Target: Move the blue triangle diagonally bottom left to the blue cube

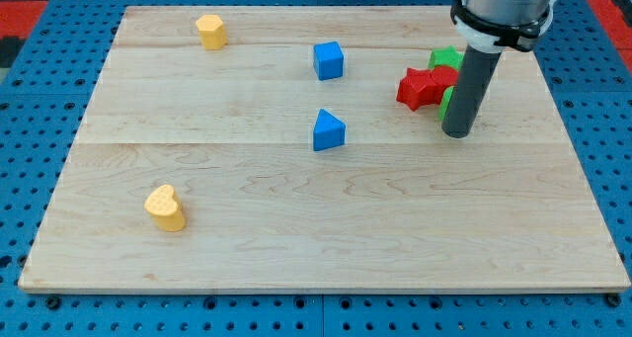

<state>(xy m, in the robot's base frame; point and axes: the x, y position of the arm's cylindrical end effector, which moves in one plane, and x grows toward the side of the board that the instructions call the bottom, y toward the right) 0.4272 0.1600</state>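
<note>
The blue triangle (329,129) lies near the middle of the wooden board (296,228). The blue cube (329,59) sits straight above it toward the view's top. My tip (457,134) rests on the board well to the right of the triangle, about level with it. The rod stands just in front of a cluster of red and green blocks.
A red star-like block (420,87) and another red block (446,76) sit by the rod. A green block (446,57) lies behind them; a second green block (446,102) is partly hidden by the rod. A yellow block (210,30) lies top left, a yellow heart (165,208) bottom left.
</note>
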